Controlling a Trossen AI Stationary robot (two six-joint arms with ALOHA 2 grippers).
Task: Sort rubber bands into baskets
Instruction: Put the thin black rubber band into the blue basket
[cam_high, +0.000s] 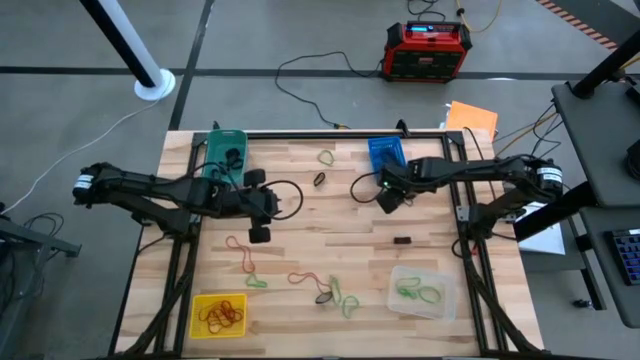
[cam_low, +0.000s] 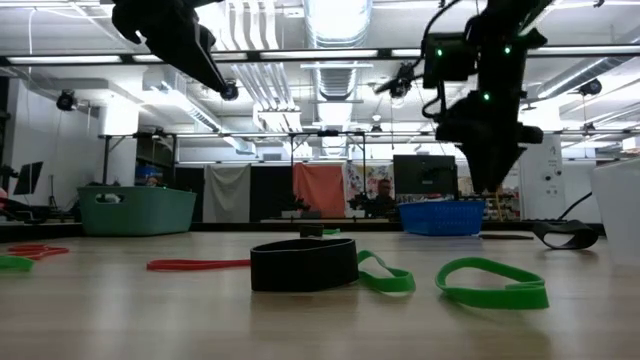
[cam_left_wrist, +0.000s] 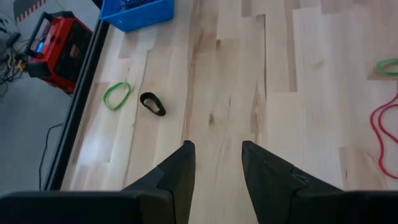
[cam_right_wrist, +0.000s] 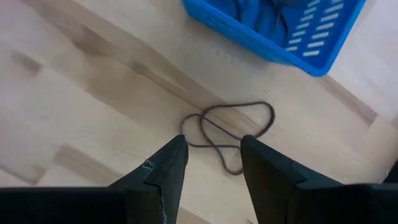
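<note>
Closest to the low camera, a wide black band (cam_low: 303, 264) stands on edge on the wooden counter (cam_high: 430, 250), with green rubber bands (cam_low: 492, 283) just beside it and a red one (cam_low: 198, 265) lying flat near it.

From above, the left claw (cam_high: 260, 232) hangs over the left part of the counter; its wrist view shows its fingers (cam_left_wrist: 180, 177) parted with nothing between them, bare wood below. A green loop (cam_left_wrist: 116, 95) and a black loop (cam_left_wrist: 152, 104) lie farther ahead, near the blue basket (cam_left_wrist: 138, 12).

Right claw (cam_high: 386, 200) hovers just beside the blue basket (cam_high: 386, 154). Its fingers (cam_right_wrist: 166, 168) are released, empty, above a thin dark band (cam_right_wrist: 229, 132) twisted on the wood.

Loose red, green and black bands (cam_high: 330, 290) are scattered across the near half of the counter. The yellow basket (cam_high: 219, 315) holds red-orange bands, the clear basket (cam_high: 422, 291) green ones, and the teal basket (cam_high: 222, 150) sits at the far left corner.

A red-and-black box (cam_high: 427, 50) stands on the floor beyond; no writing on it can be read.
</note>
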